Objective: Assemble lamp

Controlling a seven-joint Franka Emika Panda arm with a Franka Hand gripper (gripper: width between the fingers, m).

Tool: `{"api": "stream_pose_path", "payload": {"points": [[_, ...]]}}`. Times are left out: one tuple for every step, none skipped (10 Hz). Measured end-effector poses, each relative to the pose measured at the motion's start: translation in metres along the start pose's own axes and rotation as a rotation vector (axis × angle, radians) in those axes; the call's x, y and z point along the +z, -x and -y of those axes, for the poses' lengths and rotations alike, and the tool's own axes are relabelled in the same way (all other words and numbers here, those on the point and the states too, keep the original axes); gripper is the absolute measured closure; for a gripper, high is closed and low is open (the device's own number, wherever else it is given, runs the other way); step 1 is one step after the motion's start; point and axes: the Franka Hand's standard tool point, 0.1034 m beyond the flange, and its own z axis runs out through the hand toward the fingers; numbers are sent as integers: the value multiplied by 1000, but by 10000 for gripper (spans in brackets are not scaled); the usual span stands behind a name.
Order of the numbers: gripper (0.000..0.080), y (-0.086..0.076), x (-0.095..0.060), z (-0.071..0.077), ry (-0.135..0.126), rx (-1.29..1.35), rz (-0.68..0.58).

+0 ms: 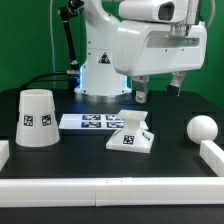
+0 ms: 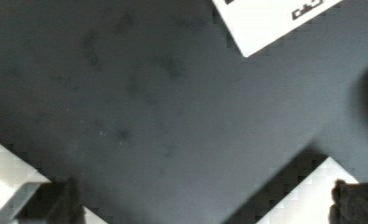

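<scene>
The white cone shade point(image 1: 37, 117) stands on the exterior view's left of the black table. The low square base point(image 1: 132, 133) lies near the middle, and the round-headed bulb point(image 1: 203, 128) lies on the right. My gripper point(image 1: 160, 93) hangs open and empty above the table, in front of the base and bulb and touching nothing. In the wrist view the gripper point(image 2: 199, 200) shows two dark fingertips point(image 2: 39, 200) far apart over bare dark table. A corner of a white tagged piece point(image 2: 279, 20) shows there; I cannot tell which piece it is.
The marker board point(image 1: 95, 122) lies flat between the shade and the base. A low white rail point(image 1: 110, 187) runs along the table's front and up both sides, seen as white strips in the wrist view point(image 2: 314, 195). The robot's white base point(image 1: 100, 60) stands behind.
</scene>
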Motion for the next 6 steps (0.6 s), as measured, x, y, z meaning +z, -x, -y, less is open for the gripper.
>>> {"api": "stream_pose_path", "payload": {"points": [[100,0,0,0,0,0,0],[100,0,0,0,0,0,0],[100,0,0,0,0,0,0],[100,0,0,0,-2,1,0],[100,0,1,1,-2,0,1],[100,1,1,0,-3,1,1]]}}
